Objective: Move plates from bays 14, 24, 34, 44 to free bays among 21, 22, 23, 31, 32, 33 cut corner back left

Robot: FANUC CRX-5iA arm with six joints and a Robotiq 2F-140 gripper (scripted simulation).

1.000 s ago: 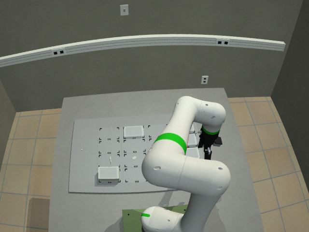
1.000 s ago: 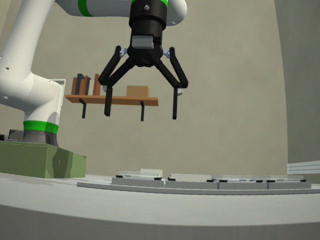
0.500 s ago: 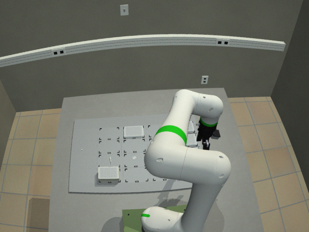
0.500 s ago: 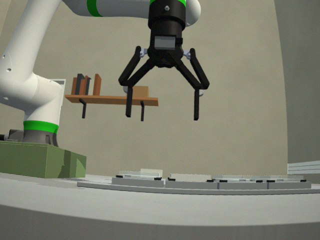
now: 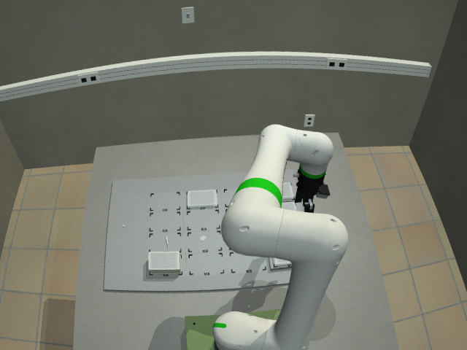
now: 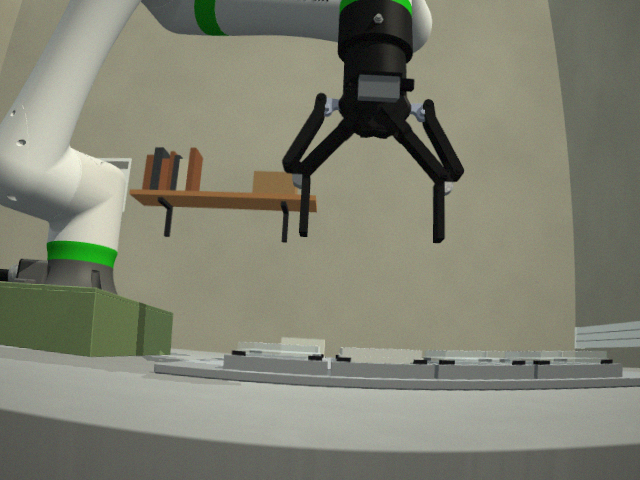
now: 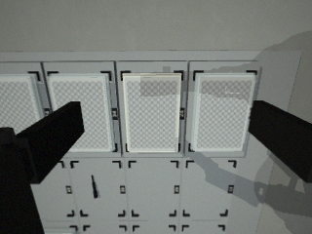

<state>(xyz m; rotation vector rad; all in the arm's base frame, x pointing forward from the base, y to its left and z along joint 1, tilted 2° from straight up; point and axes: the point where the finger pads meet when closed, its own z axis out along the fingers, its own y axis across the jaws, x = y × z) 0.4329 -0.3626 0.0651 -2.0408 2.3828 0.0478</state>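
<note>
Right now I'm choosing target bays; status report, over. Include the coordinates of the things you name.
Tool [image 5: 309, 208] [image 6: 371, 238] [image 7: 166, 116] open, empty. Four plates [image 5: 288, 191] [image 6: 379, 355] [image 7: 150, 113] in column 4. Obstructions: white stick [image 5: 167, 241], bay 21; white scrap [image 5: 203, 238], bay 22; dark sliver [image 7: 95, 186], bay 33.
</note>
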